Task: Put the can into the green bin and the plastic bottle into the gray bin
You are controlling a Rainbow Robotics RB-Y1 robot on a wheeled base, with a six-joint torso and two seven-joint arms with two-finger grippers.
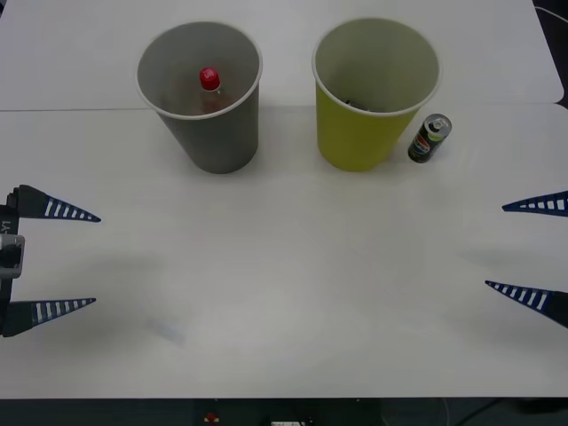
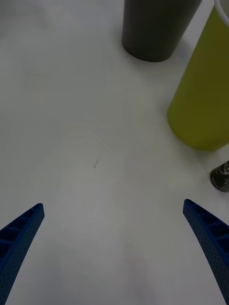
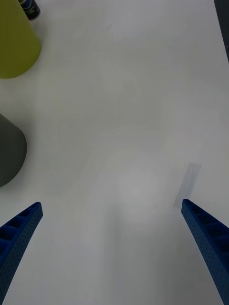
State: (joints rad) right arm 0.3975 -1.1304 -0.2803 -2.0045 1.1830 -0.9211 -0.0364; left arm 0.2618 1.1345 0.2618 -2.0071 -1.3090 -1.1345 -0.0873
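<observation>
The can [image 1: 429,138] stands upright on the white table just right of the green bin [image 1: 373,98]; it also peeks in at the edges of both wrist views [image 2: 221,176] [image 3: 29,8]. The plastic bottle [image 1: 209,87], red cap up, rests inside the gray bin [image 1: 202,98]. My left gripper [image 1: 82,259] hovers open at the table's left edge, far from both bins. At the right edge my right gripper [image 1: 504,245] is open too, nothing between its fingers, nearer than the can. The bins show as the green bin [image 2: 202,95] [image 3: 14,43] and gray bin [image 2: 155,26] [image 3: 9,152].
The white table [image 1: 284,266] stretches wide between the grippers and in front of the bins. A seam runs across it behind the bins. A small strip of tape [image 3: 188,183] lies on the surface near the left gripper.
</observation>
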